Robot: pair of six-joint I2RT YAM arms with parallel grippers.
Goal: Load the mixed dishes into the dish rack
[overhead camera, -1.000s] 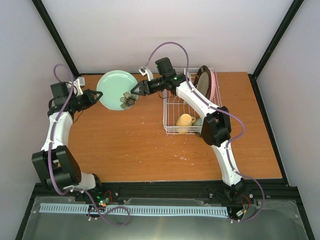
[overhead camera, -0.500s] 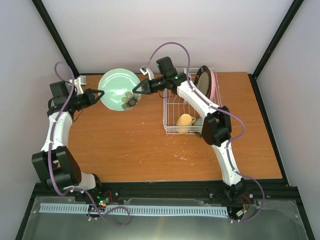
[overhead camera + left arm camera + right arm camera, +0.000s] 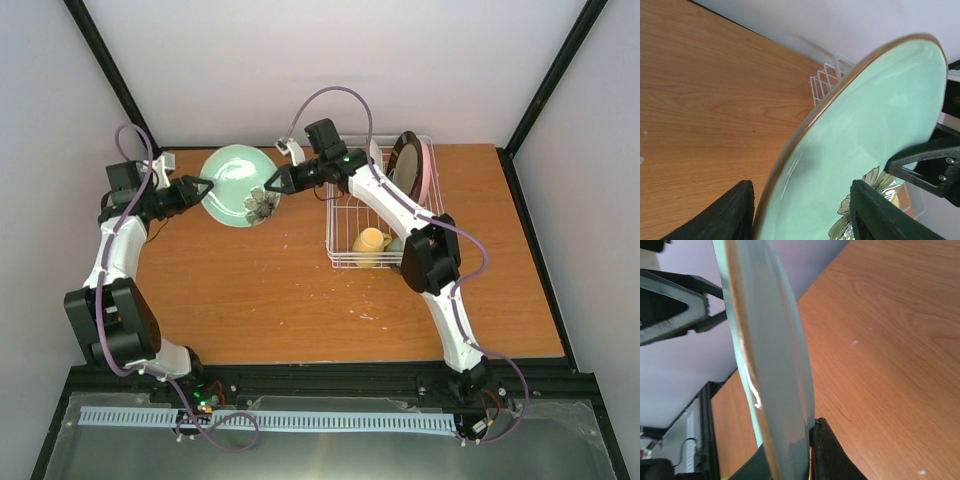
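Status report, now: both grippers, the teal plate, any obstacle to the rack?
Right gripper shut on light teal plate, tilted. Left gripper open, fingers astride its rim. No object between plate and dish rack.

A robotics lab test cell: plain white panels (image 3: 330, 60) and black frame posts (image 3: 110, 75) stand behind the left pincer (image 3: 207, 184), enclosing a wooden desk (image 3: 300, 290). Cabled arms (image 3: 120, 250) are bolted to a black rail (image 3: 330, 378).

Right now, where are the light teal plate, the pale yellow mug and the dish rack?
light teal plate (image 3: 234, 180), top external view, the bare middle of its face.
pale yellow mug (image 3: 370, 241), top external view, its body, inside the rack.
dish rack (image 3: 352, 264), top external view, its near rim wire.
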